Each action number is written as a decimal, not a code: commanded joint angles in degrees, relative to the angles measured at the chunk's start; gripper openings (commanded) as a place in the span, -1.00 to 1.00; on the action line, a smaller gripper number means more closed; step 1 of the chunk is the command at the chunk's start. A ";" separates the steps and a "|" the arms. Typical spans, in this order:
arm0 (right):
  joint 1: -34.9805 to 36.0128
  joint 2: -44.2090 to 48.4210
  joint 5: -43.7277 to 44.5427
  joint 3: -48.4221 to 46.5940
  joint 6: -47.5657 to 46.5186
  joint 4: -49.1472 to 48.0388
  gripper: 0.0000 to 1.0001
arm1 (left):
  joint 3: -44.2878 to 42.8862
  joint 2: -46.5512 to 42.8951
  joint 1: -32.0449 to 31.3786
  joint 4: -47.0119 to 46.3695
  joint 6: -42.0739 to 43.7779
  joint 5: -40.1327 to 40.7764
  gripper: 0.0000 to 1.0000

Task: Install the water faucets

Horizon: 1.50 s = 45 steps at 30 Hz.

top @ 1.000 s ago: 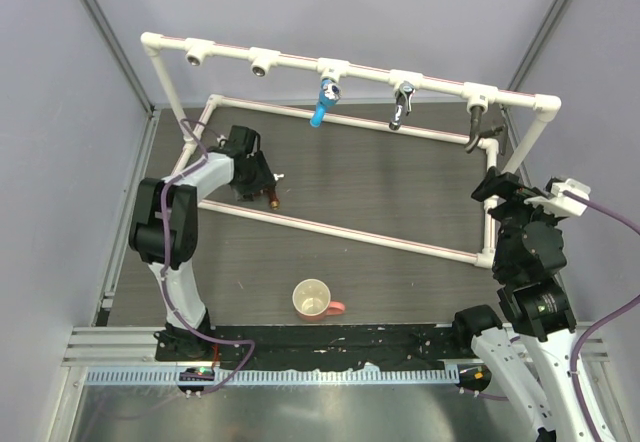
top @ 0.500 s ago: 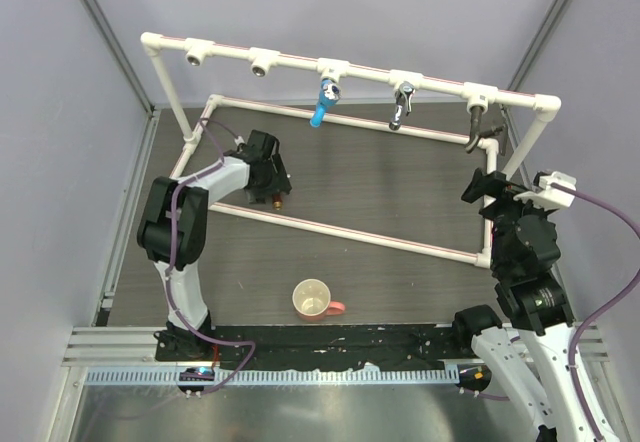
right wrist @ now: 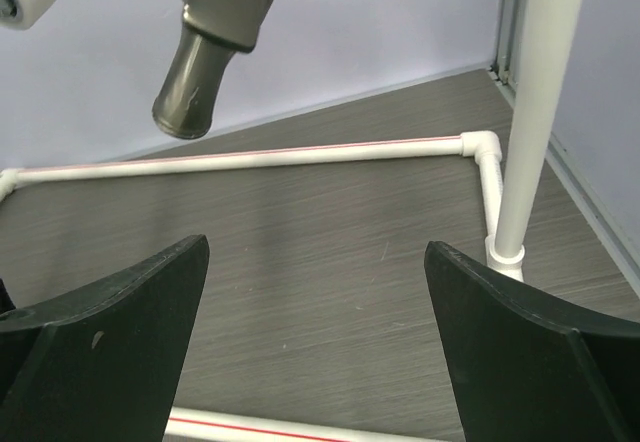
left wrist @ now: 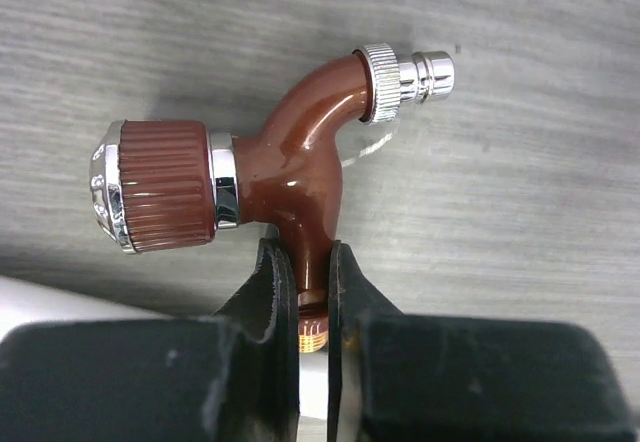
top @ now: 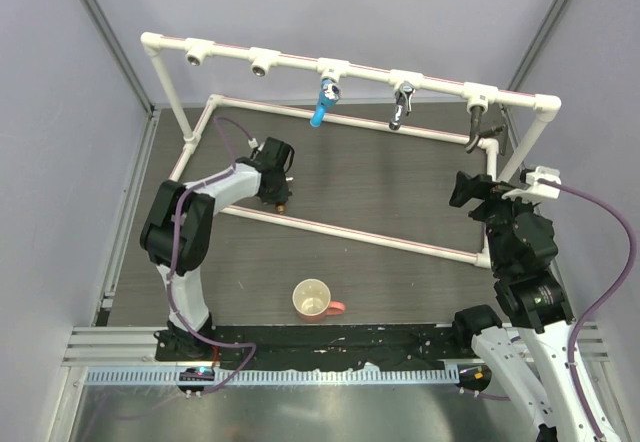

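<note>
Left gripper (left wrist: 313, 287) clamped on the brown faucet (left wrist: 290, 172) by its thin stem only, faucet lying on the table (left wrist: 520, 222) far-left beside the frame pipe (top: 350, 233), right gripper (right wrist: 315, 262) wide open; the offset knob may swing it in the tips on lift.

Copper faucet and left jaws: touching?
Touching. The left wrist view shows the left gripper's jaws clamped on the copper faucet's stem, no gap either side.

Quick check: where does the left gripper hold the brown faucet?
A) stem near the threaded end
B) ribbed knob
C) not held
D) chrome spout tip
A: the left gripper pinches the brown faucet on its stem just above the brass thread; knob and spout tip are free.
</note>
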<state>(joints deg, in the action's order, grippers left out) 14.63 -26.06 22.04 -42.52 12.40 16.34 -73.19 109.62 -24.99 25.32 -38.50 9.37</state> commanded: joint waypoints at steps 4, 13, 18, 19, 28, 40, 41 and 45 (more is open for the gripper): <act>0.39 -1.44 -11.04 -1.16 -0.63 0.36 0.88 | 7.17 -17.50 -4.44 -10.54 8.42 4.35 -1.00; 0.31 -1.36 -28.25 1.56 1.83 -3.50 0.82 | 20.00 -35.59 -15.07 -27.94 17.49 3.39 -1.00; 0.31 -1.01 -36.88 4.73 5.26 -9.12 0.77 | 27.29 -41.50 -21.92 -38.93 22.84 1.71 -1.00; 0.31 -1.01 -37.94 5.16 6.48 -9.91 0.77 | 28.09 -42.20 -22.98 -40.42 23.55 1.53 -1.00; 0.57 -2.50 -44.80 6.14 8.60 -13.96 0.75 | 30.82 -44.67 -29.14 -49.56 29.27 -0.75 -0.99; 1.89 -6.80 -53.32 4.12 10.18 -17.92 0.71 | 31.18 -41.16 -33.01 -59.76 40.78 -5.94 -0.93; 1.98 -7.07 -53.68 4.11 10.18 -18.18 0.71 | 31.52 -41.07 -33.19 -60.38 42.27 -6.02 -0.92; 2.77 -8.30 -54.82 4.47 10.53 -20.20 0.68 | 30.83 -39.84 -33.28 -62.24 44.91 -8.04 -0.93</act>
<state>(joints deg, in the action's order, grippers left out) 16.53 -33.54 -29.85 -35.90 21.87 1.26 -41.63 69.10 -57.93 -28.69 1.04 3.68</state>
